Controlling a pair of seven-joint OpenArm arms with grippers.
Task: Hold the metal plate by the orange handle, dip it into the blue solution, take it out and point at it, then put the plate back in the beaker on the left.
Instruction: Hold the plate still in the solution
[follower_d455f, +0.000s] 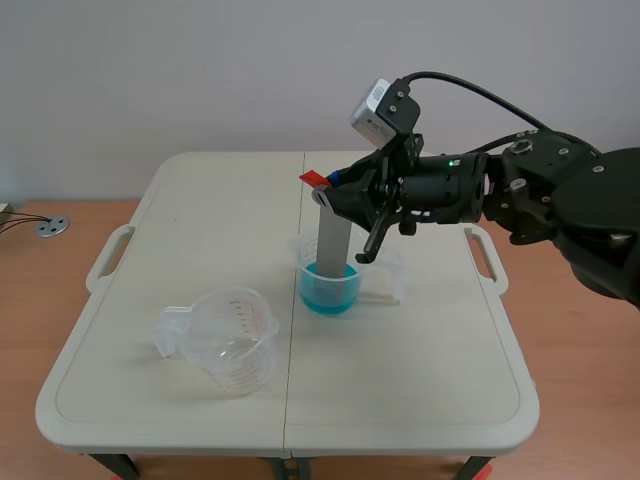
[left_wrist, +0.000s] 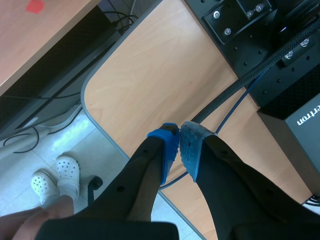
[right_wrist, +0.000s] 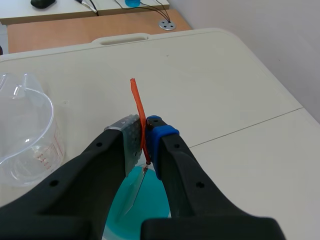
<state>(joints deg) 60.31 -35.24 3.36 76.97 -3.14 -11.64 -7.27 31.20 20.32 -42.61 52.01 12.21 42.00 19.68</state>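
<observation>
A grey metal plate (follower_d455f: 331, 243) with an orange handle (follower_d455f: 314, 179) stands tilted in the beaker of blue solution (follower_d455f: 329, 284), its lower end in the liquid. My right gripper (follower_d455f: 333, 190) is shut on the orange handle (right_wrist: 139, 112); in the right wrist view the strip is pinched between the pads, and the blue solution (right_wrist: 145, 207) lies right below the fingers. The empty clear beaker (follower_d455f: 232, 339) stands to the left of it, also seen beside the gripper as the empty beaker (right_wrist: 22, 132). My left gripper (left_wrist: 179, 147) hangs off the table over a wooden desk top, shut on nothing.
The white folding table (follower_d455f: 180, 215) has handle cutouts at both side edges. In the left wrist view black equipment (left_wrist: 270, 45), cables and a person's white shoes (left_wrist: 57, 177) lie below the gripper. A round metal fitting (follower_d455f: 52, 227) sits on the desk at the far left.
</observation>
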